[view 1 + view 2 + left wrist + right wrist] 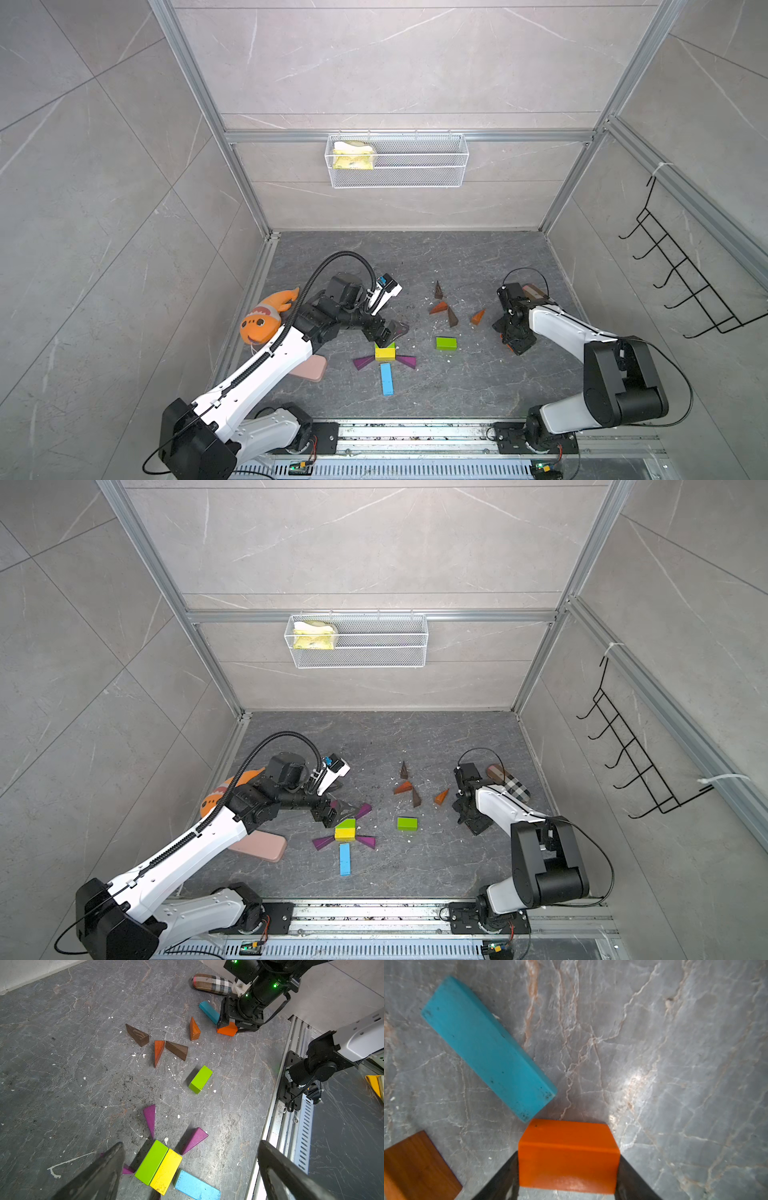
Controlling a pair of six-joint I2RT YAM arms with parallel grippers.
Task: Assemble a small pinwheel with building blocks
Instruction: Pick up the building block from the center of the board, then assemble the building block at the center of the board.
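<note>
The right pincer (568, 1156) is closing on the orange brick (566, 1140) from its sides, presumably for the green-yellow hub (160, 1167) near the wide-spread left pincer (191, 1144).

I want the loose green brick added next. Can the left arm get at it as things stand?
Probably yes: the left tool is open, the loose green brick lies alone with bare floor around it, and the right tool is away on the orange brick.

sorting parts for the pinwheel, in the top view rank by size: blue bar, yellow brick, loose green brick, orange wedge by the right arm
1. blue bar
2. yellow brick and loose green brick: look alike, no ranking
3. orange wedge
</note>
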